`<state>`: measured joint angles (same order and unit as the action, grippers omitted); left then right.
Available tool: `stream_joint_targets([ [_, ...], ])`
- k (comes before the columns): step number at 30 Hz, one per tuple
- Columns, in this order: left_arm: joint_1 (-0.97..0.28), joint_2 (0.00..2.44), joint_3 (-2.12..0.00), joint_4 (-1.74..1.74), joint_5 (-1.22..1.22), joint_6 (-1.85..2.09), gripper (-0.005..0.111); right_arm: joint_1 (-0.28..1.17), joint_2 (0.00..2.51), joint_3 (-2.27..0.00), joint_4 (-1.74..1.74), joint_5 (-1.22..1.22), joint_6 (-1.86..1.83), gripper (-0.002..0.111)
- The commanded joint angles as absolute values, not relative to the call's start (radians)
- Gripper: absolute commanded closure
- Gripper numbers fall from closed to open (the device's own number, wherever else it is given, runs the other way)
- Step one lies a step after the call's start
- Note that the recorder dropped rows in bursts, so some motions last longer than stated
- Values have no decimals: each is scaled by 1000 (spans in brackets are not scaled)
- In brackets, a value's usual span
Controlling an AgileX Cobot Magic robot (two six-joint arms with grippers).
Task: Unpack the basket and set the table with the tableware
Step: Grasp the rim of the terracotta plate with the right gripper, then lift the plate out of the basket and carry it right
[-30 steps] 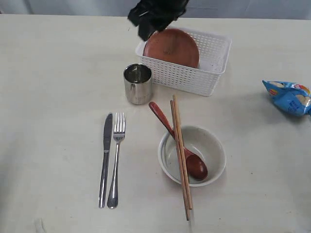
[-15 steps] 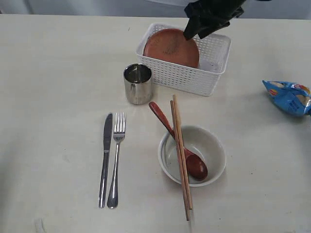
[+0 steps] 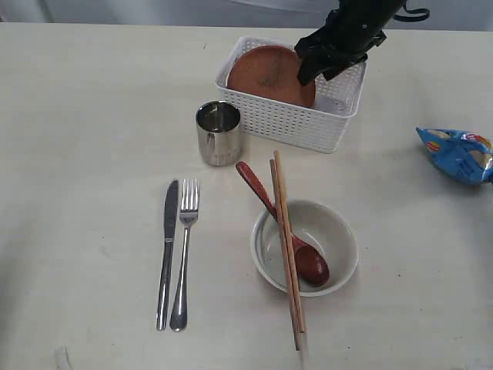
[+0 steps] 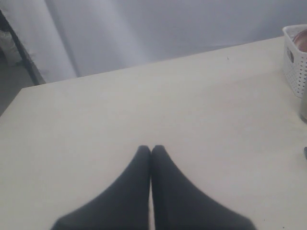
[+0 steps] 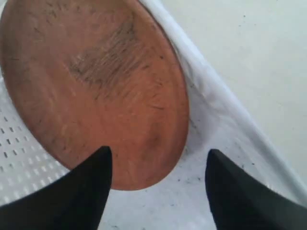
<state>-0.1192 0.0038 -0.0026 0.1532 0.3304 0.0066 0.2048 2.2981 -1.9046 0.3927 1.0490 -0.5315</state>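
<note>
White basket (image 3: 323,123): latticed plastic, at 12 o'clock on the bench (image 3: 77,154), holding only the plate.
Plate (image 3: 266,77): round, brown, tilted in the 9 o'clock end of the basket, leaning on its wall.
Right pincer (image 5: 157,158): spread wide, holding nothing, poised over the plate's 2 o'clock rim inside the basket.
Left pincer (image 4: 151,149): fingers pressed together, empty, above bare bench.
Cup (image 3: 219,132): shiny steel, upright, just beside the basket at its 8 o'clock.
Knife (image 3: 167,250) and fork (image 3: 183,254): steel, side by side at 7 o'clock, knife outermost.
Bowl (image 3: 339,239): off-white, at 6 o'clock.
Spoon (image 3: 281,223): reddish wood, head in the bowl, handle out toward 11 o'clock.
Chopsticks (image 3: 286,247): wooden pair laid across the bowl, 12 to 6.
Snack bag (image 3: 458,154): blue, at 3 o'clock, well apart.
</note>
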Motion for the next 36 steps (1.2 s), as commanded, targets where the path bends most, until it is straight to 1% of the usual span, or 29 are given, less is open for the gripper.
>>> stream_joint_targets([
  [1, -126, 0, 0, 156, 320, 0, 107, 201, 2326, -1907, 401, 1015, -521, 51],
  [7, -126, 0, 0, 156, 320, 0, 107, 201, 2351, -1907, 473, 996, -553, 51],
  [13, -126, 0, 0, 156, 320, 0, 107, 201, 2372, -1907, 501, 1030, -561, 51],
  [14, -126, 0, 0, 156, 320, 0, 107, 201, 2372, -1907, 503, 1030, -561, 53],
  [15, -126, 0, 0, 156, 320, 0, 107, 201, 2372, -1907, 503, 1030, -561, 60],
  [16, -126, 0, 0, 156, 320, 0, 107, 201, 2372, -1907, 503, 1033, -561, 70],
  [17, -126, 0, 0, 156, 320, 0, 107, 201, 2372, -1907, 503, 1041, -567, 83],
  [18, -126, 0, 0, 156, 320, 0, 107, 201, 2372, -1907, 503, 1047, -573, 89],
  [19, -126, 0, 0, 156, 320, 0, 107, 201, 2372, -1907, 503, 1054, -584, 98],
  [21, -126, 0, 0, 156, 320, 0, 107, 201, 2372, -1907, 503, 1071, -600, 109],
  [36, -126, 0, 0, 156, 320, 0, 107, 201, 2219, -1907, 490, 1015, -607, 109],
])
